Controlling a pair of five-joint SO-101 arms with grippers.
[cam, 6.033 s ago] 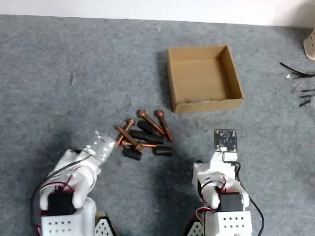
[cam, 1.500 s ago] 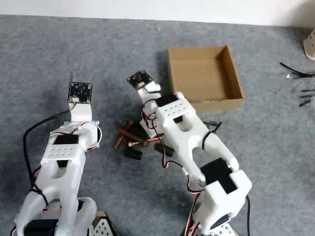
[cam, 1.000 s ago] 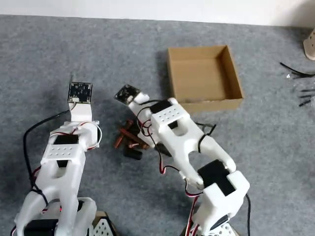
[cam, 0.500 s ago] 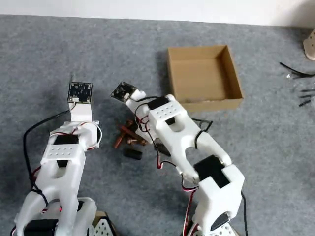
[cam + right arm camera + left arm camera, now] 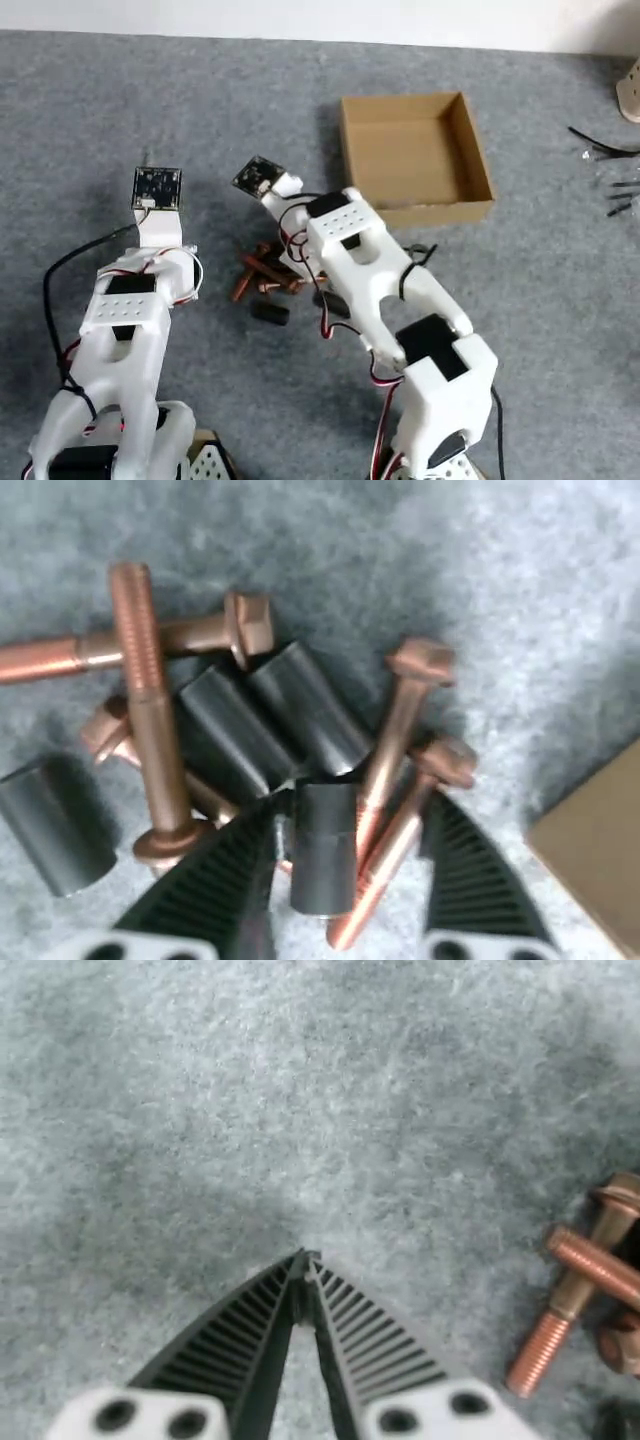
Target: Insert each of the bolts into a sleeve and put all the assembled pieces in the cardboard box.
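Note:
Several copper bolts (image 5: 145,700) and dark sleeves (image 5: 215,735) lie in a heap on the grey carpet. My right gripper (image 5: 350,815) hangs open just above the heap. One upright-looking sleeve (image 5: 323,845) and two bolts (image 5: 400,730) sit between its fingers (image 5: 215,880), not gripped. In the high view the right arm (image 5: 350,250) stretches over the heap (image 5: 262,275). My left gripper (image 5: 303,1260) is shut on nothing, low over bare carpet, with bolts (image 5: 575,1280) off to one side. The cardboard box (image 5: 415,215) stands open beyond the heap.
One sleeve (image 5: 268,312) lies apart at the heap's near side, another (image 5: 335,305) beside the right arm. The left arm (image 5: 130,310) stands left of the heap. Black ties (image 5: 610,185) lie at the far right. A box corner (image 5: 590,850) shows close to the right gripper.
The right arm has swung from its rest pose out over the heap, drifted left, then edged slightly back. The left arm also reached forward earlier and now shifts only a little farther away.

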